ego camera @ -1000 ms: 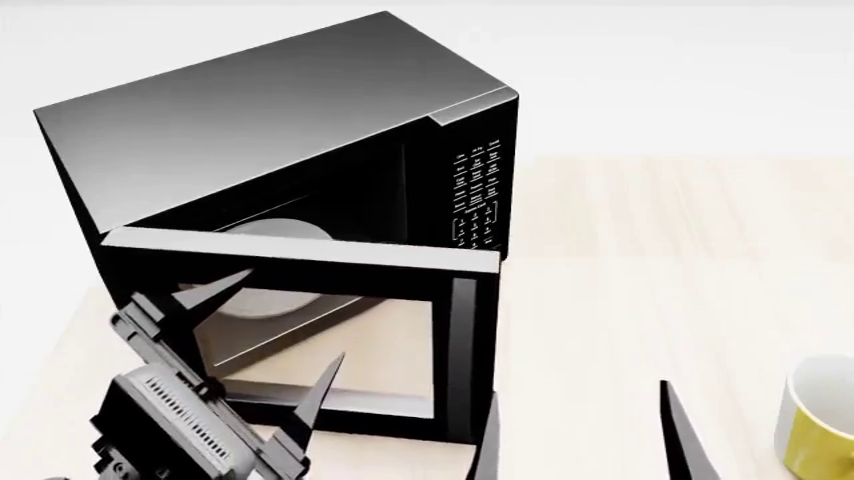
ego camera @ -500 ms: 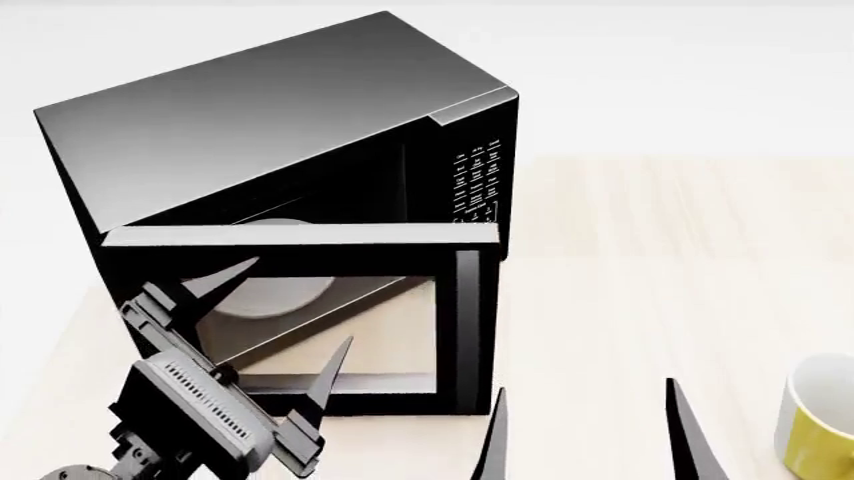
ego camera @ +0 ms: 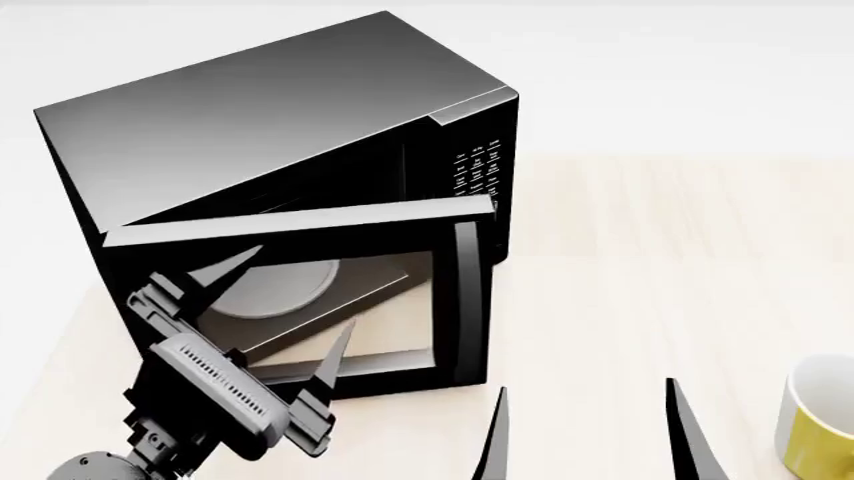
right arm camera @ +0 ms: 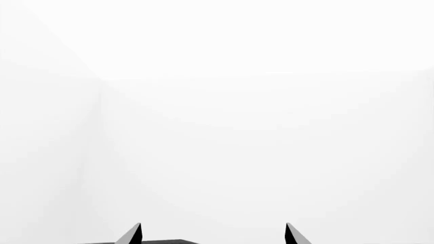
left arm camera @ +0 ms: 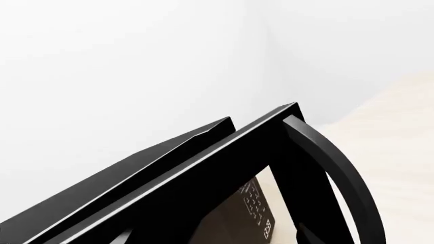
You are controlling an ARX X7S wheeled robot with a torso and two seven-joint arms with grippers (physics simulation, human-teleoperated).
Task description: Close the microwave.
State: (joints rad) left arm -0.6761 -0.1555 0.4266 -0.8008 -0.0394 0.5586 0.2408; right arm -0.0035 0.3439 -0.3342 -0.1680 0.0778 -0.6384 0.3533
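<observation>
Pale wooden table [ego camera: 641, 260] carries the microwave [ego camera: 267, 110] at far left, door [ego camera: 334, 300] half shut; open left claw [ego camera: 274, 315] presses it, next push must finish; right claw [ego camera: 585, 430] open, idle

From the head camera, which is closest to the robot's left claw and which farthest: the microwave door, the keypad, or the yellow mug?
Measured from the left gripper, in the head view:
1. The microwave door, right in front of the open fingers; whether they touch it is unclear.
2. The keypad, up on the microwave's right front.
3. The yellow mug, far off at the table's right edge, beyond the right gripper.
</observation>
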